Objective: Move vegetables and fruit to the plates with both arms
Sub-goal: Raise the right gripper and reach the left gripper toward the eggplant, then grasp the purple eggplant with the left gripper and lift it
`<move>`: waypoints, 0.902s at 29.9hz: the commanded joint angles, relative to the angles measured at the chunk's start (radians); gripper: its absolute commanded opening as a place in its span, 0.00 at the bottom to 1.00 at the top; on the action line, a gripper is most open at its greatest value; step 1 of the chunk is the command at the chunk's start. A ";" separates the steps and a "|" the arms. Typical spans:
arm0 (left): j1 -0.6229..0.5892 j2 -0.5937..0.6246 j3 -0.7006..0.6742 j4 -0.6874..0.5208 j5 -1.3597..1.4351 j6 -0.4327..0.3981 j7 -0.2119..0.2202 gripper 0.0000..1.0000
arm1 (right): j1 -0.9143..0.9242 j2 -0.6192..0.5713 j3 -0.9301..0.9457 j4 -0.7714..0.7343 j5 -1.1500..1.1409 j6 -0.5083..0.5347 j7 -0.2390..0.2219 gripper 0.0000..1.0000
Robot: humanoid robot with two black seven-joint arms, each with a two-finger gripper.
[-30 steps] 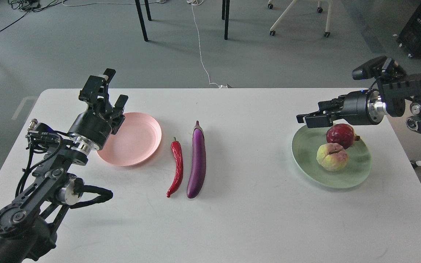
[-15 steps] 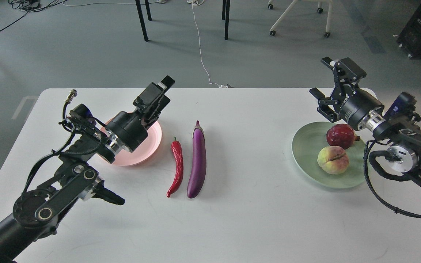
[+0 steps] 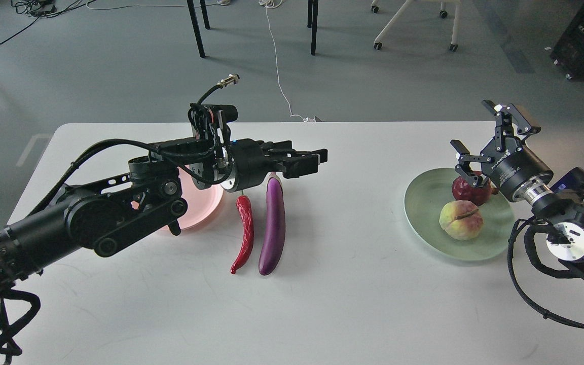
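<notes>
Both grippers moved: left gripper [image 3: 308, 161] now over eggplant [image 3: 273, 223], grip unclear; right gripper [image 3: 495, 137] open.

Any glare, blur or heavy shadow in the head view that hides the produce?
Head view: sharp, soft even light; a thin glossy highlight along the eggplant, faint shadows under the chili pepper and the left hand; the left arm covers much of the pink plate; no motion blur.
</notes>
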State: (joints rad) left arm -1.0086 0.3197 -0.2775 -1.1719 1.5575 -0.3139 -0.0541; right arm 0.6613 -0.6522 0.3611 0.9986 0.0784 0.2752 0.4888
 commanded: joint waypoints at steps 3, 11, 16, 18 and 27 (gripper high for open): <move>-0.128 -0.143 0.187 0.197 -0.007 -0.020 0.003 0.98 | -0.002 0.000 0.001 0.002 0.000 -0.001 0.000 0.98; -0.101 -0.215 0.208 0.373 -0.017 -0.028 0.005 0.98 | -0.022 -0.003 0.001 0.006 0.001 0.001 0.000 0.98; -0.076 -0.211 0.227 0.385 -0.022 -0.040 0.007 0.98 | -0.026 -0.001 0.001 0.006 0.000 0.001 0.000 0.98; -0.065 -0.208 0.230 0.386 -0.022 -0.050 0.010 0.98 | -0.026 -0.001 0.001 0.008 0.001 -0.001 0.000 0.98; -0.039 -0.205 0.230 0.429 -0.024 -0.051 0.017 0.98 | -0.034 -0.003 0.007 0.008 0.001 0.001 0.000 0.98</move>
State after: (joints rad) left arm -1.0492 0.1137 -0.0475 -0.7554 1.5354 -0.3639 -0.0383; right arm 0.6313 -0.6536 0.3675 1.0061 0.0798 0.2760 0.4888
